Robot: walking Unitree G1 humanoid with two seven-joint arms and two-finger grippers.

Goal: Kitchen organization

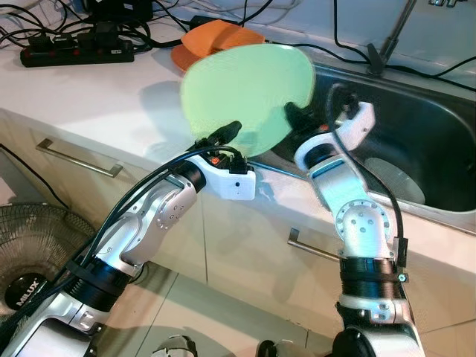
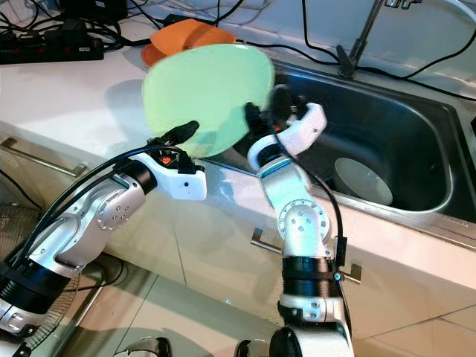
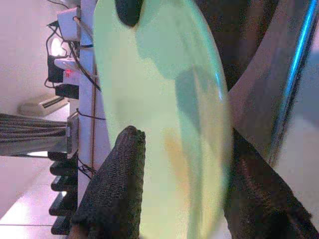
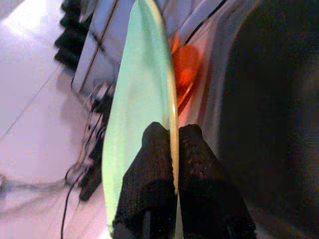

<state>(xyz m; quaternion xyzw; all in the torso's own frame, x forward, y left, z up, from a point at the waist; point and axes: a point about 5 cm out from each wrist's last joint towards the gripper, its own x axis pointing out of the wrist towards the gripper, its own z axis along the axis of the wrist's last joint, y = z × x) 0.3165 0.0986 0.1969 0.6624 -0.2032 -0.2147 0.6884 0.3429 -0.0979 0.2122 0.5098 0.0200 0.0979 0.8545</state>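
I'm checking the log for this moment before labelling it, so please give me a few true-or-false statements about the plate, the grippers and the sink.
1. Both grippers grip the green plate. True: the left gripper pinches its lower rim and the right gripper its side rim.
2. The green plate lies flat on the counter. False: it is held up, tilted, above the counter's edge by the sink.
3. An orange plate lies on the counter behind the green one. True.
4. The sink holds nothing. False: a pale bowl sits in it.
5. A power strip lies on the counter. True.
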